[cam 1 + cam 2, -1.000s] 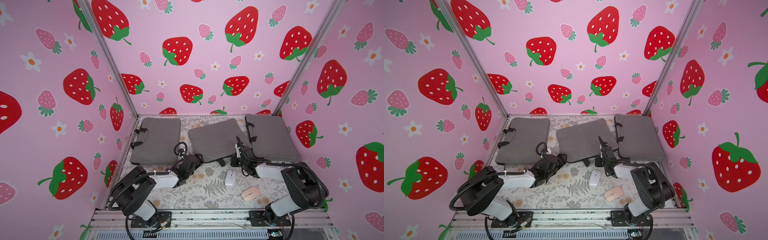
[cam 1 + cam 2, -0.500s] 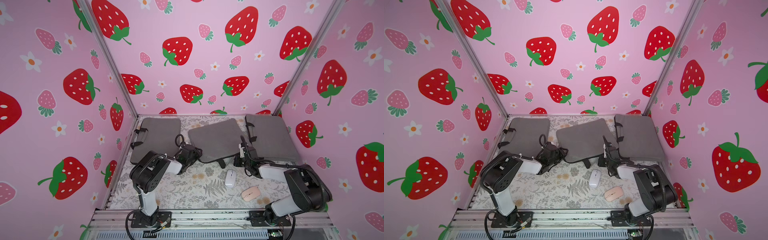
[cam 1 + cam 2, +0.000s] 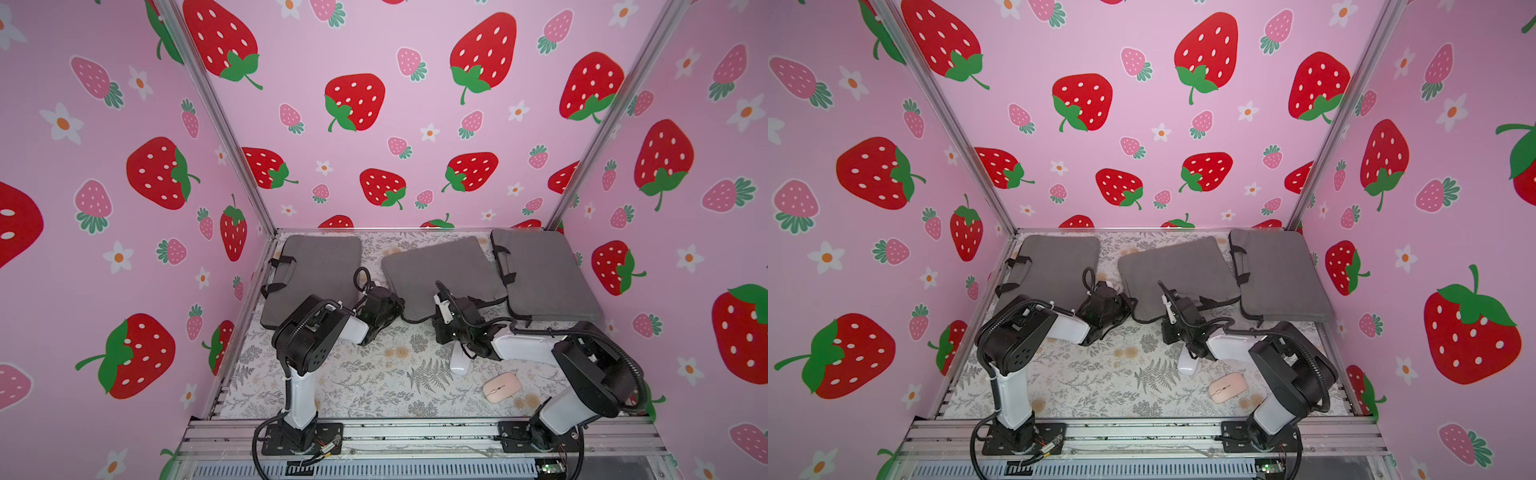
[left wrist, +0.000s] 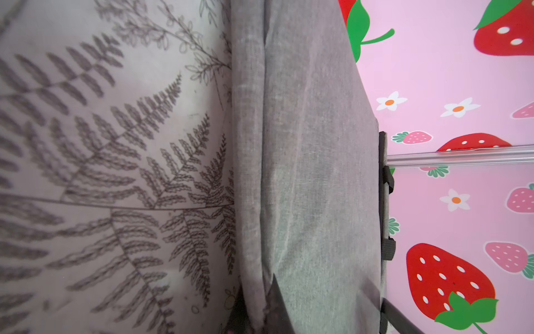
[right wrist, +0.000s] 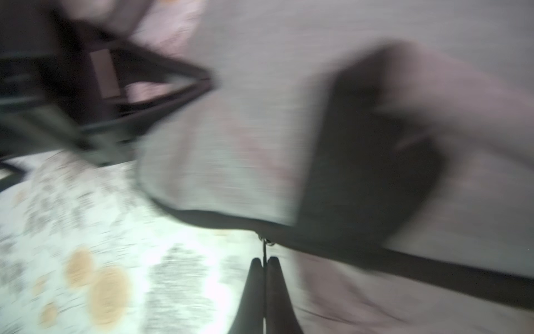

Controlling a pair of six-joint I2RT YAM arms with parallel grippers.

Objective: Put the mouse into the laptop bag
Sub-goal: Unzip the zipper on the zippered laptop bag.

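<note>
Three grey laptop bags lie at the back; the middle laptop bag point(image 3: 440, 270) point(image 3: 1177, 270) is the one both arms touch. My left gripper point(image 3: 397, 309) point(image 4: 260, 315) is shut on the fabric edge at this bag's point(image 4: 312, 173) near left corner. My right gripper point(image 3: 440, 328) point(image 5: 264, 260) is shut on the thin zipper pull point(image 5: 264, 248) at the bag's point(image 5: 231, 159) near edge. A white mouse point(image 3: 459, 361) point(image 3: 1187, 365) lies on the mat under the right forearm. A pink mouse point(image 3: 501, 386) point(image 3: 1226, 387) lies nearer the front.
A second grey bag point(image 3: 316, 274) lies at the back left and a third point(image 3: 540, 274) at the back right, each with black handles. The fern-print mat point(image 3: 374, 374) covers the floor. Strawberry walls close three sides; a metal rail point(image 3: 415, 436) runs along the front.
My left gripper has moved up to the middle bag's corner and shut on its edge, elbow raised. My right gripper, still shut, has slid left along the bag's near edge.
</note>
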